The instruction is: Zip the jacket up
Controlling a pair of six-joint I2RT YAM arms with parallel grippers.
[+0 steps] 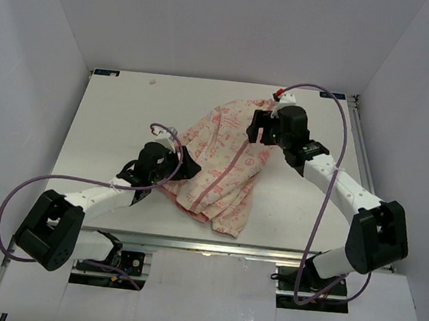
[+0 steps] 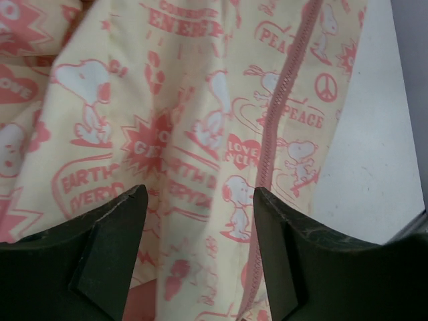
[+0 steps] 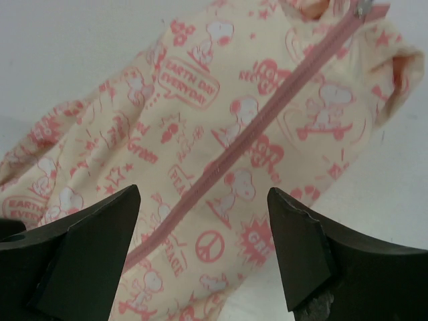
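Observation:
The jacket (image 1: pixel 225 169), cream with a pink print, lies flat on the white table (image 1: pixel 111 119), and its pink zipper strip (image 1: pixel 230 162) runs down the front with the teeth meshed where they show. My left gripper (image 1: pixel 191 164) stands open at the jacket's lower left side. In the left wrist view the fabric (image 2: pixel 167 100) and zipper (image 2: pixel 277 114) lie below the spread jaws, with nothing between them. My right gripper (image 1: pixel 255 126) hovers open over the upper part. The right wrist view shows the zipper (image 3: pixel 247 130) crossing the jacket (image 3: pixel 200 120) diagonally, and a metal pull (image 3: pixel 364 8) at the top edge.
White walls close in the table on three sides. Purple cables (image 1: pixel 327 180) loop off both arms. A small red part (image 1: pixel 280 92) sits on my right gripper, at the end of its cable. The table's metal front rail (image 1: pixel 213 245) lies just below the hem.

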